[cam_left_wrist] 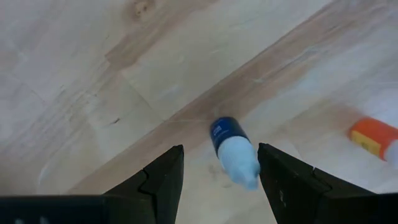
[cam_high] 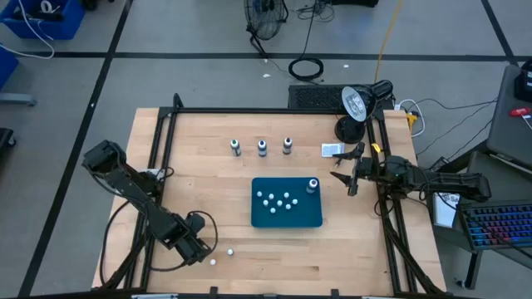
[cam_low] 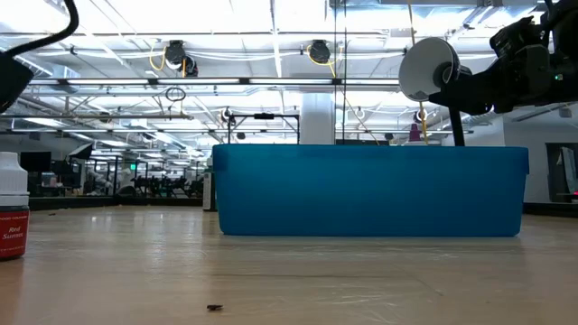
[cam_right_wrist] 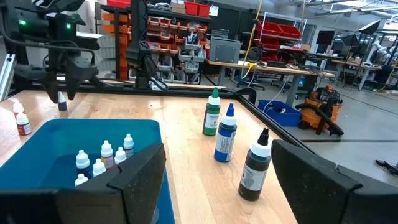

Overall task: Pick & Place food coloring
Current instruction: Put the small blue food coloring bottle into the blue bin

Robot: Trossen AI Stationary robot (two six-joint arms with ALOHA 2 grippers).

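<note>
Several small pale-capped food coloring bottles (cam_high: 278, 200) already stand in the blue rectangular tray (cam_high: 287, 219), while near its left corner the left gripper (cam_left_wrist: 219, 171), fingers spread, hovers over a standing blue bottle (cam_left_wrist: 233, 151) not yet picked

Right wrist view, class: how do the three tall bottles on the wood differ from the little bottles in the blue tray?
The tall bottles are clearly bigger than the little bottles. The tall bottles carry pointed green, blue and black tips; the little bottles, stubby white caps. The tall bottles line up on the bare table; the little bottles cluster inside the blue tray. All stand upright.
</note>
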